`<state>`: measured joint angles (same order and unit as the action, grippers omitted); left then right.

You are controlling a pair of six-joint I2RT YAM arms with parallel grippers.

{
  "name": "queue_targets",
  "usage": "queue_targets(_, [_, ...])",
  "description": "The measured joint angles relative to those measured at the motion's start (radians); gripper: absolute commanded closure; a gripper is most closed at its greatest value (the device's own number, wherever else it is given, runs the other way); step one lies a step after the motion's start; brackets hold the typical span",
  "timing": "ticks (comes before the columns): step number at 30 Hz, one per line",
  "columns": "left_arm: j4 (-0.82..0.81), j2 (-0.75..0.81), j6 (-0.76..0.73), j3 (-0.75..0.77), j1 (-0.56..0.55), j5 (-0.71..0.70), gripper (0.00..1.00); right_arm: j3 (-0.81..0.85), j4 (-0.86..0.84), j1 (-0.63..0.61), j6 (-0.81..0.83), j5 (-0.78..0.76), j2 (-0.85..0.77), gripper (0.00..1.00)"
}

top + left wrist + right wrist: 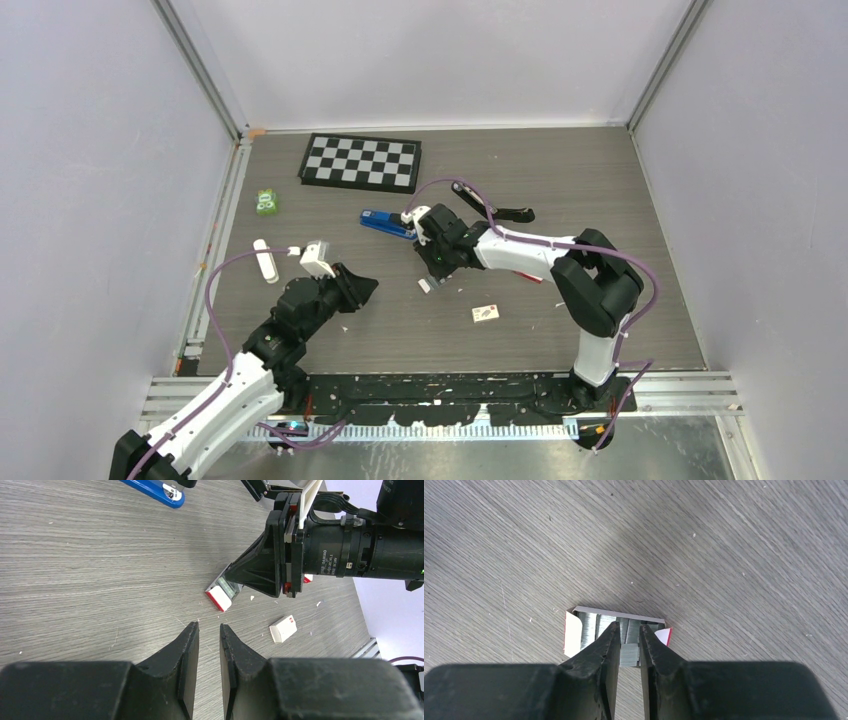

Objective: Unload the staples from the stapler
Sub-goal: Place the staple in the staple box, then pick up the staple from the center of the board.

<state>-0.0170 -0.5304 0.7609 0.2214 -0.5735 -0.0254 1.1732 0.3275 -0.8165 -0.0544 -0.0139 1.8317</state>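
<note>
At the far left lie a green pack (266,202), its print too small to read, and a white tube (265,260); neither appears to bear on the task. The left gripper (368,288) hovers low over the table (600,180), jaws a narrow slit apart with nothing between them, apparently parked where it does not obstruct the other arm. Behind it lies a checkered board (360,161), which shows a pattern only and no lettering. The stapler (385,224) is blue and lies on the table, in front of the board and just left of the right wrist; neither gripper touches it. The right gripper (628,630) points down into an open red-and-white tray (614,612) lying flat near the table's centre. Its fingers are letting go of a strip (629,655) of staples, aligned with the rows in the tray. This pose suggests the strip is being set among the others, so that unloaded staples are stored rather than scattered. Whether the stapler holds more cannot be told. The motor housing (325,557) on the right wrist reads "DAMIAO"; the finer print beside it is illegible. Right of the tray lies a small white carton (486,313), probably the tray's sleeve, with an unreadable red marking. A black tool (495,208) lies beyond the arm; its type cannot be told.
</note>
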Motion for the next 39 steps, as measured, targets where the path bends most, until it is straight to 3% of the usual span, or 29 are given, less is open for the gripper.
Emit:
queue_targets(17, [0.006, 0.012, 0.013, 0.000, 0.000, 0.008, 0.76, 0.023, 0.016, 0.000, 0.000, 0.033, -0.002, 0.69])
queue_targets(24, [0.097, 0.020, -0.040, 0.030, 0.000, 0.008, 0.47, 0.050, 0.077, 0.003, 0.035, 0.080, -0.078, 0.68])
queue_targets(29, [0.255, 0.002, -0.104, 0.156, 0.000, -0.043, 0.28, 0.123, 0.176, 0.030, 0.138, 0.229, -0.169, 0.67])
queue_targets(35, [0.388, -0.079, -0.111, 0.268, 0.001, -0.146, 0.21, 0.142, 0.254, 0.121, 0.215, 0.436, -0.249, 0.65])
queue_targets(39, [0.498, -0.143, -0.077, 0.314, 0.044, -0.249, 0.22, 0.141, 0.303, 0.184, 0.237, 0.532, -0.263, 0.65])
